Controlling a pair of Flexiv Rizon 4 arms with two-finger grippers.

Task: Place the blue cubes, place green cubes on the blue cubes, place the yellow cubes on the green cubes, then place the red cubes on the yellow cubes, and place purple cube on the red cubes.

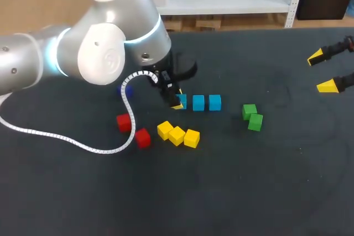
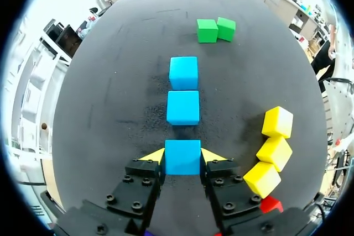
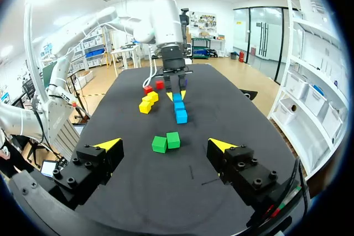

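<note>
Two yellow-tipped fingers of the left gripper (image 2: 182, 156) clamp the sides of the nearest blue cube (image 2: 182, 164), which sits on the table (image 2: 110, 109) at the end of a row with two other blue cubes (image 2: 183, 107). Three yellow cubes (image 2: 274, 152) lie beside that row and a pair of green cubes (image 2: 207, 31) beyond it. Well apart, the right gripper (image 1: 321, 72) hangs wide open, holding nothing.

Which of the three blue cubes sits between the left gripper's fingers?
The end blue cube, farthest from the green cubes. The left gripper grips it; the other two blue cubes lie free ahead.
</note>
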